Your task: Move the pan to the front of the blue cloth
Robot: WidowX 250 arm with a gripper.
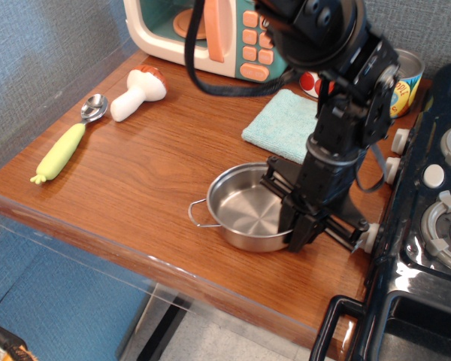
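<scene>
Pan: the steel pan (248, 212) sits near the front edge of the wooden counter (143, 180), right of its middle, one wire loop handle pointing toward the front-left corner.
Blue cloth: the folded blue cloth (282, 124) lies just behind the pan toward the back edge, its right part hidden by the arm.
Gripper: the black gripper (299, 226) points down over the pan's right rim, fingers narrow and seemingly pinching the rim, though the contact is hard to make out.
Back edge: a toy microwave (210, 34) and a pineapple slices can (402, 83), partly covered.
Left edge: a toy mushroom (137, 92) and a yellow-handled spoon (66, 141).
Right edge: a black toy stove (428, 218).
</scene>
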